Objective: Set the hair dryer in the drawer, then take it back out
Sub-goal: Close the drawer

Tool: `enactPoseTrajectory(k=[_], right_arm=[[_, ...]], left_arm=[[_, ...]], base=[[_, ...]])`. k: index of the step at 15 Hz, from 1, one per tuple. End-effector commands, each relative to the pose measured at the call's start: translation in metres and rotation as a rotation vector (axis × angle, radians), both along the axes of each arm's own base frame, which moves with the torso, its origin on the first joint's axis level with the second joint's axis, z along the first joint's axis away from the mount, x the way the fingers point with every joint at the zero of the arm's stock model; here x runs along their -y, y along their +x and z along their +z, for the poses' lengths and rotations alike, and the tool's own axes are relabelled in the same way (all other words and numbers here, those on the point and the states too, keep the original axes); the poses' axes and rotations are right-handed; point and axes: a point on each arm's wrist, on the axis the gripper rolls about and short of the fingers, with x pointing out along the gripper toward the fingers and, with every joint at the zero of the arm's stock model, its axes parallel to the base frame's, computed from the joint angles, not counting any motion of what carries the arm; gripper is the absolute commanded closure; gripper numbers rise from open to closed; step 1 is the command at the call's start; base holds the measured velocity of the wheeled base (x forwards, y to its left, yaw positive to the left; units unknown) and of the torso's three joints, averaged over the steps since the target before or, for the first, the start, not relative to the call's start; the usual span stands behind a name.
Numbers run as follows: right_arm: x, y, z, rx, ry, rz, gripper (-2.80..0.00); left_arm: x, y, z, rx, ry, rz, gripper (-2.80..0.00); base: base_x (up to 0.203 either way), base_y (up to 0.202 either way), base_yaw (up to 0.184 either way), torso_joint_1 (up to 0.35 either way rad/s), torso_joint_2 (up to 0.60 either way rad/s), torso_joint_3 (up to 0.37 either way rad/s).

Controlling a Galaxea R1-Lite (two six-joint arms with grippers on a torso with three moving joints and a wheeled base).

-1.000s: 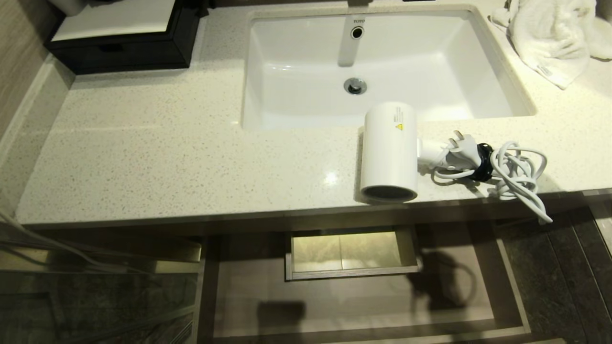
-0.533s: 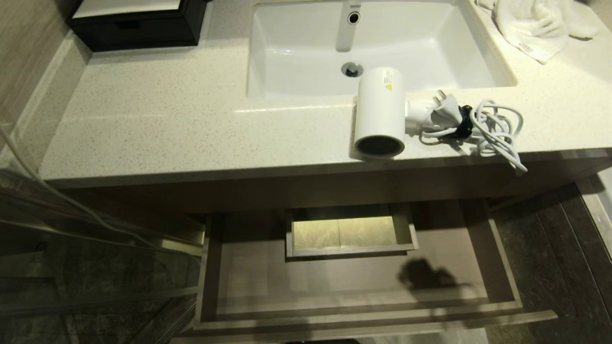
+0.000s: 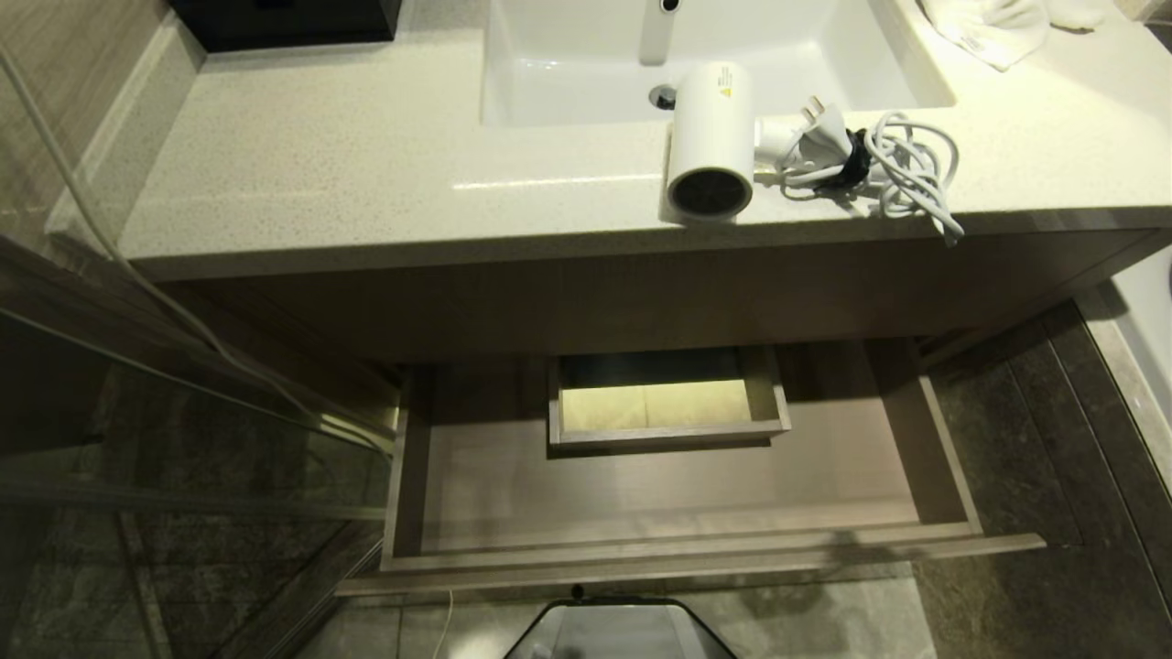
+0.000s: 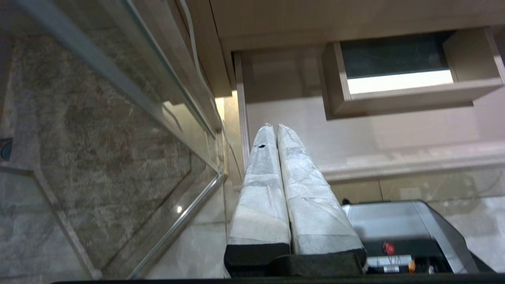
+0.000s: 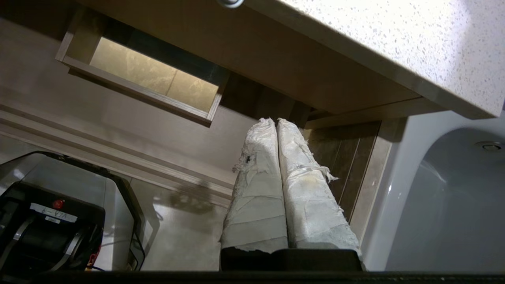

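Head view with both wrist views. The hair dryer (image 3: 710,137) lies on its side on the speckled bench (image 3: 366,183), barrel mouth towards the front edge, just in front of the sink (image 3: 568,82); its handle, plug and coiled cord (image 3: 902,169) trail towards the robot's right, with one loop hanging over the bench edge. Below, the drawer (image 3: 678,494) stands pulled out and holds nothing; a boxed cut-out (image 3: 667,403) rises at its mid-back.

Neither arm shows in the head view. The left pincer (image 4: 272,130) hangs low beside the drawer's left side with its padded fingers pressed together and nothing between them. The right pincer (image 5: 273,122) sits in front of the bench, near the drawer's right end, likewise closed and empty.

Judged stage: the drawer is open and the dryer not yet grasped, so the first half of the task is at its start. The next move calls for the right pincer to rise clear of the bench edge, spread its fingers and close on the barrel or handle.

Room for moving: the drawer floor is open to either side of the cut-out and in front of it. The overhang above limits a straight descent. The hanging cord may snag on the bench edge or drawer wall.
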Motion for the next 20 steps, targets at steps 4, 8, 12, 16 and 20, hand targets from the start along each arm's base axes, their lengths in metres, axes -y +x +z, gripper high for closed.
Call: enactPoseTrajectory(k=[4, 8, 12, 16, 20], right_arm=[[0.0, -0.002, -0.005, 0.061, -0.007, 0.001, 0.0], [0.0, -0.002, -0.007, 0.086, -0.008, 0.0, 0.0], [0.0, -0.001, -0.009, 0.099, -0.01, 0.003, 0.0], [0.0, -0.003, -0.012, 0.11, -0.011, 0.003, 0.0], [0.0, -0.002, -0.016, 0.106, -0.012, 0.003, 0.0]], left_arm=[[0.0, 0.0, 0.0, 0.0, 0.0, 0.0, 0.0], [0.0, 0.0, 0.0, 0.0, 0.0, -0.001, 0.0], [0.0, 0.0, 0.0, -0.001, 0.0, 0.001, 0.0], [0.0, 0.0, 0.0, 0.0, 0.0, -0.001, 0.0], [0.0, 0.0, 0.0, -0.002, 0.0, -0.001, 0.0]], base=[[0.0, 0.0, 0.0, -0.259, -0.03, -0.298], [0.0, 0.0, 0.0, -0.233, -0.06, -0.284], [0.0, 0.0, 0.0, -0.232, 0.31, 0.055], [0.0, 0.0, 0.0, -0.231, 0.38, 0.149], [0.0, 0.0, 0.0, -0.313, 0.53, 0.205]])
